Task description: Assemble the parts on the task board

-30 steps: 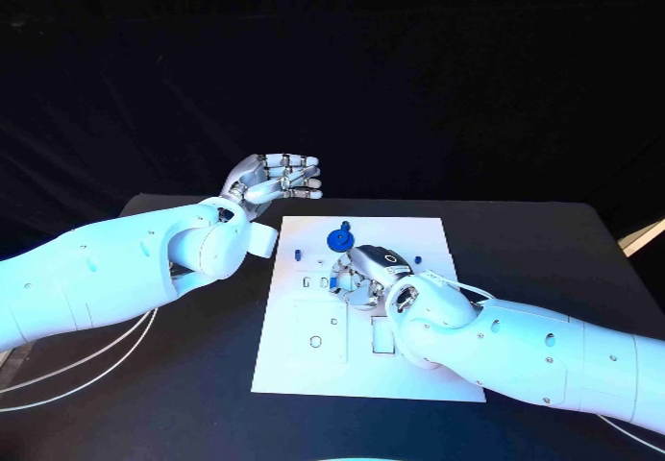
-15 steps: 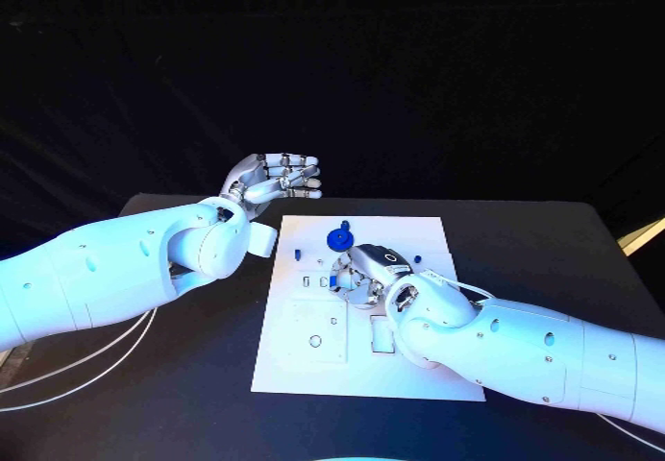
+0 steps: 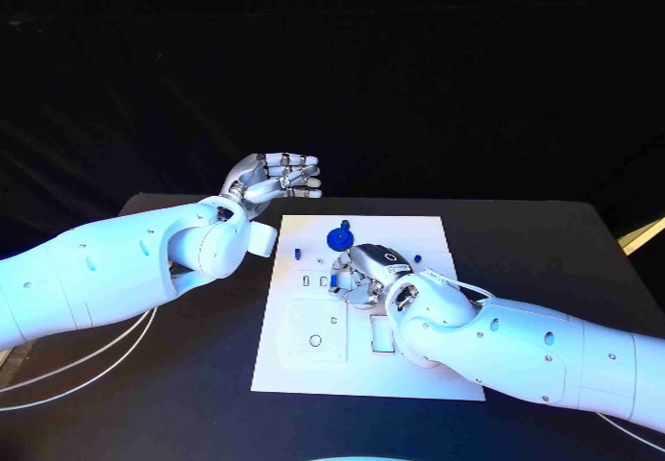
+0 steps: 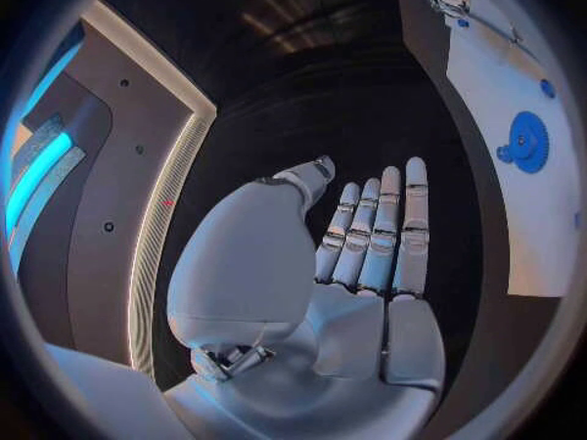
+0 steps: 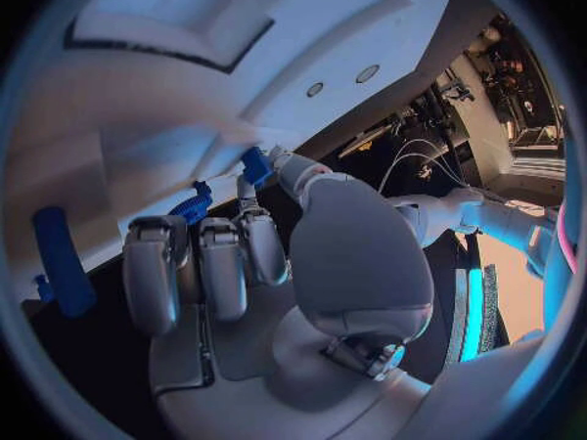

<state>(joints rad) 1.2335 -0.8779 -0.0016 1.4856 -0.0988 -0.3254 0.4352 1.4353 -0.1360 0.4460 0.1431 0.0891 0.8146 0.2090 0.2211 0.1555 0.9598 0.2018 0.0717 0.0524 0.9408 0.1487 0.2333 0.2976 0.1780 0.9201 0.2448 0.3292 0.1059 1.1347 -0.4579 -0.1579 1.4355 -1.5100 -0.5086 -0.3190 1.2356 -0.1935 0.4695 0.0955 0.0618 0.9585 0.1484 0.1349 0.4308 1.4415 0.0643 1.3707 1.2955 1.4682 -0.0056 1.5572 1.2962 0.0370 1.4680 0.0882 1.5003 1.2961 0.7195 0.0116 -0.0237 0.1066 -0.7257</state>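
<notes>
Task board (image 3: 416, 365) mid-table, gear (image 3: 339, 239) on its far part, right hand (image 3: 363, 274) just nearer, left hand (image 3: 273, 177) beyond its far-left corner

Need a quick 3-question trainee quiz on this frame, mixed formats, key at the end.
1. True or false: the left hand rests on the task board.
2. Multiple choice: where does the blue gear lie? A) near the board's far edge B) in the left hand C) on the black table, off the board
3. Fill in: the right hand is over the ____ of the board, with a small blue part at its fingertips.

Key: 1 false, it is held off the board past its far left corner, fingers apart, nothing in it; 2 A; 3 middle.
</notes>
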